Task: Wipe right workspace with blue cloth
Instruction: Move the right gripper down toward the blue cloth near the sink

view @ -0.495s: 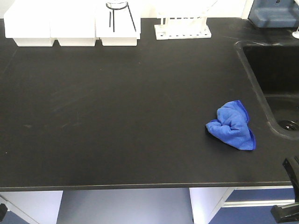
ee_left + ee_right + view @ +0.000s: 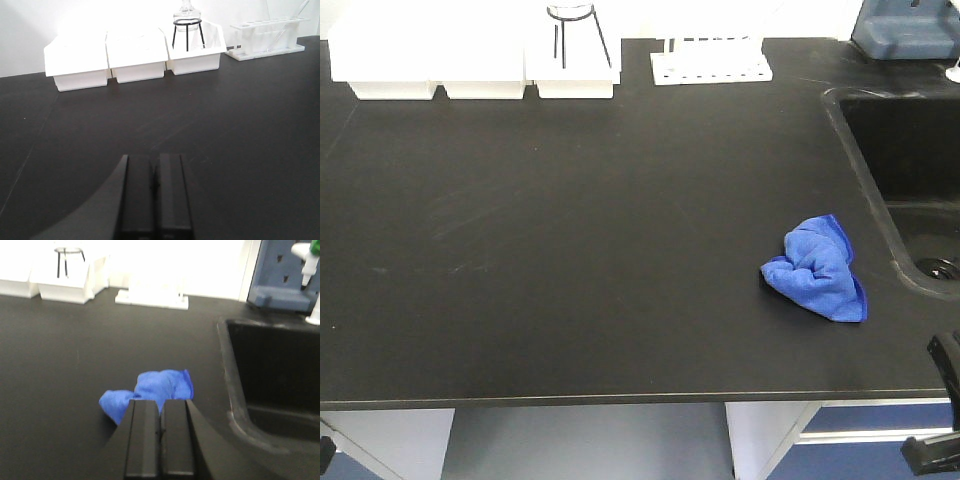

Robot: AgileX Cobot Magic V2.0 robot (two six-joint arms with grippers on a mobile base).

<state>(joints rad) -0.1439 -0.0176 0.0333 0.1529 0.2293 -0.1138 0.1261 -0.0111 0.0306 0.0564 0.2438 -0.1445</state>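
- Approach is the step in hand, as I judge it: the right pincer (image 2: 160, 406) has its two fingers pressed together with nothing between them. It hangs high over the front right corner of the surface (image 2: 570, 230), aimed at the cloth but not touching it.
- The left pincer (image 2: 154, 162) is likewise closed on nothing. It is poised above a bare stretch of the same surface, well apart from the cloth.
- The blue cloth (image 2: 817, 268) lies just beyond the right pincer's tips in a crumpled heap with its darker hem showing. It sits toward the right of the surface, near the sink basin (image 2: 910, 180) but clear of the basin's rim.
- The next move probably calls for parting the fingers, lowering them over a raised fold of the cloth and closing on it. The cloth is soft and bunched, so a pinch at a ridge should hold better than one at the flat edge.
- The wiping has not begun. I cannot pick out the right workspace in these views; the stretch shown carries the sink and the racks, so the cloth may have to be carried elsewhere.
- The surface is matte black and faintly streaked with pale smudges in the front view.
- Below its front edge are white cabinet fronts (image 2: 390, 440).
- Along the back stand three white bins (image 2: 430, 70), one of them holding a glass flask on a black ring stand (image 2: 187, 25).
- Beside the bins is a white test-tube rack (image 2: 710, 68), and a blue-grey unit (image 2: 905, 30) sits behind the sink.
- A pale, overexposed wall (image 2: 30, 30) closes the room.
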